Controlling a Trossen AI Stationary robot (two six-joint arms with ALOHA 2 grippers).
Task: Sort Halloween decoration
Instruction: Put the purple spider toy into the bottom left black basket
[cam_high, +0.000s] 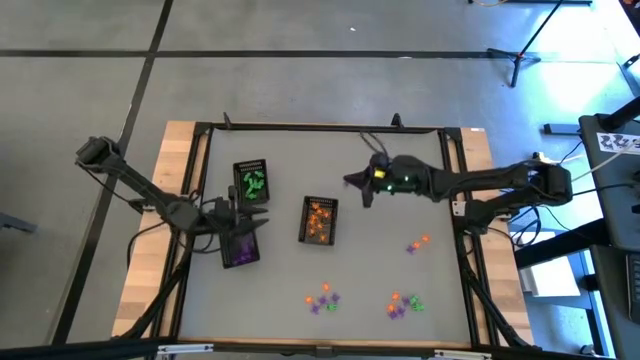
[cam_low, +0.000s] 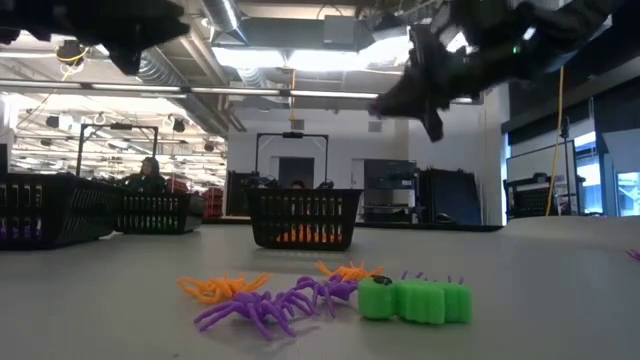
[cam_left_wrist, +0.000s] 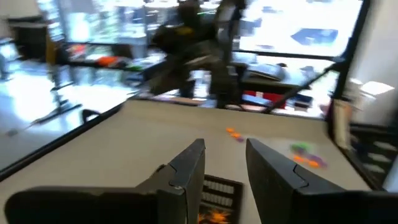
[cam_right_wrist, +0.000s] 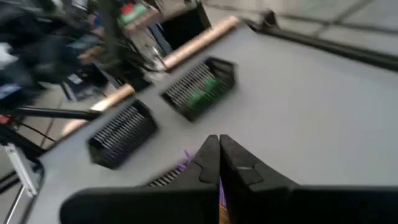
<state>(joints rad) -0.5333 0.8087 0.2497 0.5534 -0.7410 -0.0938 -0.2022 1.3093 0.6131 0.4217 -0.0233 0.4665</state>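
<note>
Three black trays stand on the grey table: one with green trinkets (cam_high: 252, 182), one with purple (cam_high: 240, 250), one with orange (cam_high: 320, 220). Loose orange, purple and green trinkets lie near the front edge (cam_high: 322, 298), (cam_high: 403, 303) and at the right (cam_high: 415, 243). They also show in the low view (cam_low: 330, 295). My right gripper (cam_high: 360, 188) hangs above the table just far-right of the orange tray, shut, with a bit of purple trinket (cam_right_wrist: 186, 155) at its tips. My left gripper (cam_high: 255, 222) is open and empty between the purple and orange trays. My right gripper pinches a small purple trinket between its two fingertips (cam_right_wrist: 211, 152). Only a thin purple piece (cam_right_wrist: 219, 185) shows in the slit between the fingers and beside the tip. The fingers hide which part it is. The trinket is lifted clear of the table.
A black frame (cam_high: 320, 128) runs round the table, with wooden strips at the left and right sides. Bare grey table lies between the trays and the loose trinkets. The room behind shows racks and a person far off.
</note>
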